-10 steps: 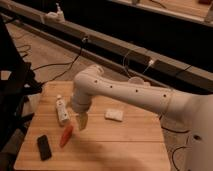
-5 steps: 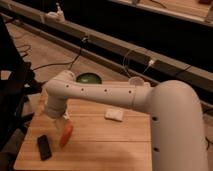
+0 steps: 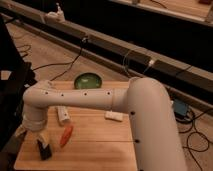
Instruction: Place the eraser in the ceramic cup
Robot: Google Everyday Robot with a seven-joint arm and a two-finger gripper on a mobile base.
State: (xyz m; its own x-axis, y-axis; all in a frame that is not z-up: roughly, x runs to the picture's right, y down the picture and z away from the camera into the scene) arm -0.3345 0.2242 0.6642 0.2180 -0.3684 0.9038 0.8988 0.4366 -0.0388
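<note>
The black eraser (image 3: 44, 151) lies near the front left corner of the wooden table (image 3: 100, 147). My gripper (image 3: 42, 140) hangs from the white arm (image 3: 85, 99) directly over the eraser, down at it and hiding its upper part. The white tube lies behind and to the right of the gripper, partly under the arm. An orange carrot (image 3: 66, 135) lies just to the right of the eraser.
A round green bowl (image 3: 88, 80) sits at the table's back edge. A white rectangular pad (image 3: 114, 116) lies mid-table. The table's left and front edges are close to the gripper. Cables run over the floor behind.
The arm has swung left and forward. The gripper moved from beside the carrot and tube to the front left corner, down over the eraser.
</note>
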